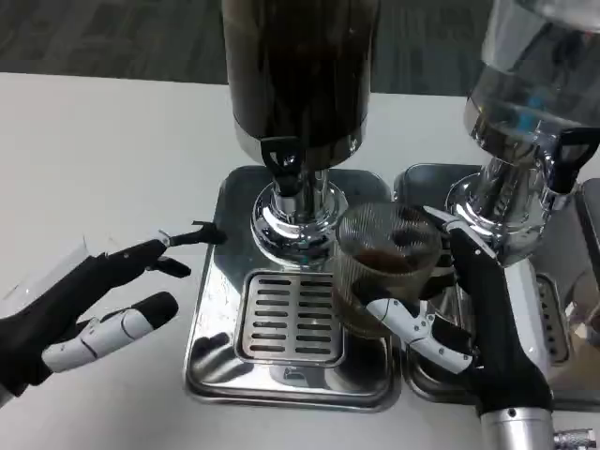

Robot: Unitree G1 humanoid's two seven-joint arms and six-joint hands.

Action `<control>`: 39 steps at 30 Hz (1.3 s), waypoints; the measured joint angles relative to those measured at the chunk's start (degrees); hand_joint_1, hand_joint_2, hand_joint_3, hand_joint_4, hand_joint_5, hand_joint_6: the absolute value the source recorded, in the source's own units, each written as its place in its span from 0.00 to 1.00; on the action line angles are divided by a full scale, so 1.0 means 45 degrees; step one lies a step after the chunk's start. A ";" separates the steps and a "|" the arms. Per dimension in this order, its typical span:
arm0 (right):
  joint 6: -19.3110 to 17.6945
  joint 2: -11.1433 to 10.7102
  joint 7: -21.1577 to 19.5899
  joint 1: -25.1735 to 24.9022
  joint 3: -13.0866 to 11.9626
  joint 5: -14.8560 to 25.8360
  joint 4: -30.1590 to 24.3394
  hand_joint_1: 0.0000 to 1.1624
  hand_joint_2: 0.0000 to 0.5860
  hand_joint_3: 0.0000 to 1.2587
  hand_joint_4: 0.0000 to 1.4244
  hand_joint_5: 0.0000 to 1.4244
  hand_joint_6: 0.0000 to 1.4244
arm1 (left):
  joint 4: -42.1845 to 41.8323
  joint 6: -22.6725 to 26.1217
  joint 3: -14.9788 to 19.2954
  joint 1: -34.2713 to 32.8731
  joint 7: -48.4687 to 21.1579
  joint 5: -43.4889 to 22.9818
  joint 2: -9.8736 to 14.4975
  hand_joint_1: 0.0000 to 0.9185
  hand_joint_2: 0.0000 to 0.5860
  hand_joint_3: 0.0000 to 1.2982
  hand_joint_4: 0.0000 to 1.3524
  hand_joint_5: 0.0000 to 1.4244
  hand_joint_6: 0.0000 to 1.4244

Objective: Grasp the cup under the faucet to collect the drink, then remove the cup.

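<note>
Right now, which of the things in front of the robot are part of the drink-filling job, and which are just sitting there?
Part of the job:
- cup, holding some dark drink
- right hand, gripping the cup
- dark drink dispenser
- its faucet
- drip tray

Just sitting there:
- left hand, fingers spread, holding nothing
- clear dispenser
- white table

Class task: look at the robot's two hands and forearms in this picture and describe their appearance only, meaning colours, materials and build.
The left hand has slim fingers, mostly black with white segments along them and dark rounded tips. The right hand shows a long black body edged in white, with white-and-black jointed fingers. At its wrist sits a silver, ridged metal forearm with a small screw fitting. No printed markings are visible.
</note>
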 measured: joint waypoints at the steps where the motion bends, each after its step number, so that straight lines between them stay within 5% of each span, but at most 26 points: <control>1: 0.0000 0.0000 0.0015 0.0057 0.0000 0.0010 -0.0093 0.54 0.40 0.38 0.42 0.51 0.55 | -0.0044 -0.0047 -0.0001 0.0015 0.0048 0.0117 0.0020 0.00 0.28 0.14 0.02 0.04 0.20; 12: -0.0011 -0.0016 0.0546 0.0663 0.0050 0.0238 -0.1050 0.55 0.39 0.38 0.42 0.52 0.55 | -0.0677 -0.1074 0.0027 0.0411 0.1132 0.1668 0.0800 0.00 0.25 0.03 0.00 0.00 0.11; 39: -0.0143 -0.0288 0.1660 0.2501 0.0009 0.0508 -0.2998 0.57 0.37 0.39 0.42 0.53 0.56 | -0.2808 -0.2557 0.0086 0.2434 0.2803 0.2936 0.1768 0.00 0.20 0.00 0.00 0.00 0.05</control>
